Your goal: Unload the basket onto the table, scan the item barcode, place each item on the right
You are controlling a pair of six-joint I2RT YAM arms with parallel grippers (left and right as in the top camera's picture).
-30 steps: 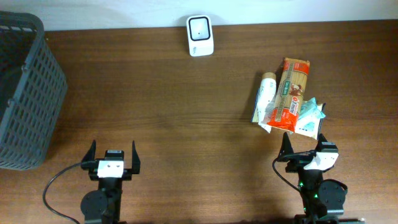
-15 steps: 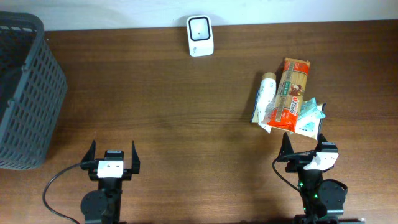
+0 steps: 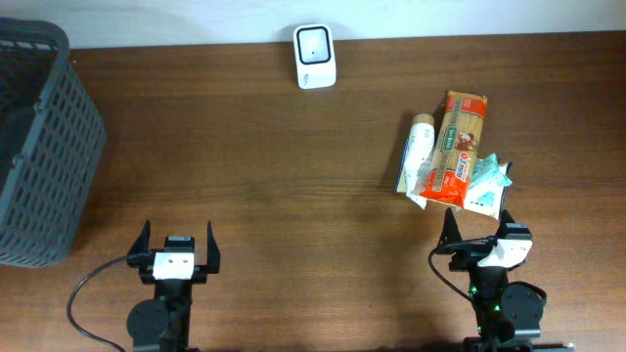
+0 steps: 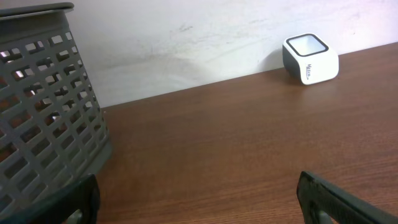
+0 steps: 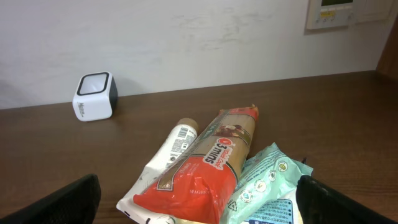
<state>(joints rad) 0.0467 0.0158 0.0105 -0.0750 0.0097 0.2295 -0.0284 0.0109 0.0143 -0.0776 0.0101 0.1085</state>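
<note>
The overhead view looks straight down on the table, with the wall side at the top. Both wrist views sit low, facing across the table to the wall — the left one near the basket, the right one close behind the packets. All three share the scanner; it is far off in both wrist views. Overhead also takes in basket and packets.

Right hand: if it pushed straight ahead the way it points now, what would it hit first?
What the right hand would meet first, the packets or the wall beyond them, is unclear.
</note>
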